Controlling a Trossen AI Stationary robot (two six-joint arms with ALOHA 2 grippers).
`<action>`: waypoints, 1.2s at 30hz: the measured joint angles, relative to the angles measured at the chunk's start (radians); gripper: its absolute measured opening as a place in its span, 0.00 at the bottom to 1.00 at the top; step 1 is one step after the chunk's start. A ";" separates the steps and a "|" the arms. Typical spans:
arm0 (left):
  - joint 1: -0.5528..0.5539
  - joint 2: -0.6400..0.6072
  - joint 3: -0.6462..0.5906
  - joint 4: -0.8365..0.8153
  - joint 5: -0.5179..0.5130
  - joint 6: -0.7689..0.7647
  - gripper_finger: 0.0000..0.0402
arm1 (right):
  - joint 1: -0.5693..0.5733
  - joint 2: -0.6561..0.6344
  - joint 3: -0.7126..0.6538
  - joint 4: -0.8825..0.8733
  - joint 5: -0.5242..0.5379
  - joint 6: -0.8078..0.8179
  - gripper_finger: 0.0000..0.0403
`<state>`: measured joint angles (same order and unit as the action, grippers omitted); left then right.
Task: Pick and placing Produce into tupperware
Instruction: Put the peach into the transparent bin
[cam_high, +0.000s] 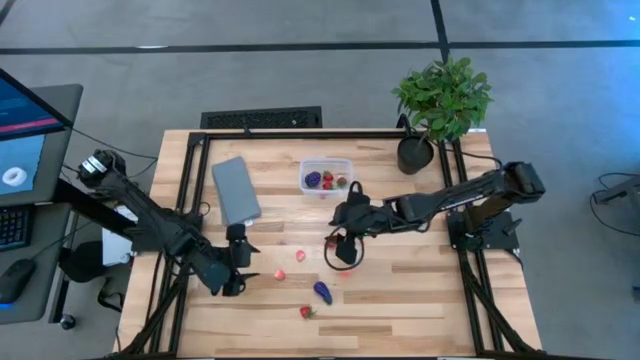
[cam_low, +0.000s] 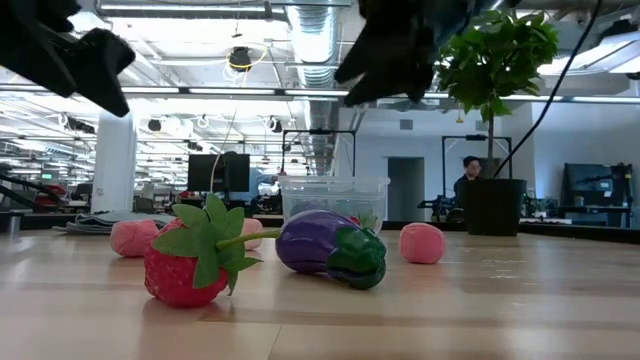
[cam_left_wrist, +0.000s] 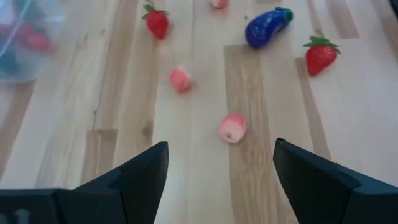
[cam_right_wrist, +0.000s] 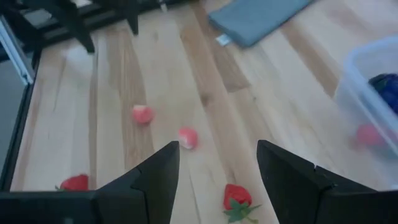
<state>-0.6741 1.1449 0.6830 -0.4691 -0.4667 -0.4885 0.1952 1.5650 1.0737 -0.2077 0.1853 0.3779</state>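
Note:
The clear tupperware (cam_high: 325, 178) stands on the table's far middle and holds a purple piece (cam_right_wrist: 384, 84) and red pieces. Loose produce lies on the wood: pink pieces (cam_high: 279, 274) (cam_high: 299, 256), a purple eggplant (cam_high: 322, 291) and a strawberry (cam_high: 307, 312) near the front. My left gripper (cam_high: 237, 270) hovers open left of these, with a pink piece (cam_left_wrist: 232, 127) just ahead of its fingers. My right gripper (cam_high: 343, 250) hovers open above the table's middle, with a strawberry (cam_right_wrist: 237, 198) on the wood below, between its fingers.
A flat grey cloth (cam_high: 236, 189) lies left of the tupperware. A potted plant (cam_high: 440, 105) stands at the far right corner. A black frame (cam_high: 180, 200) runs along the table's edges. Bare wood lies to the right of the produce.

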 joint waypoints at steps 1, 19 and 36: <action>0.016 0.001 0.000 0.014 0.025 0.023 0.70 | 0.007 -0.008 0.000 0.000 0.016 0.000 0.59; 0.165 0.204 0.000 0.156 0.249 0.191 0.70 | 0.163 -0.072 -0.023 -0.078 0.303 0.156 0.59; 0.186 0.334 -0.009 0.309 0.253 0.191 0.70 | 0.433 -0.362 -0.263 -0.021 0.853 0.445 0.59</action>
<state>-0.4885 1.4787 0.6742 -0.1600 -0.2134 -0.2977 0.6286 1.2031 0.8108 -0.2284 1.0381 0.8225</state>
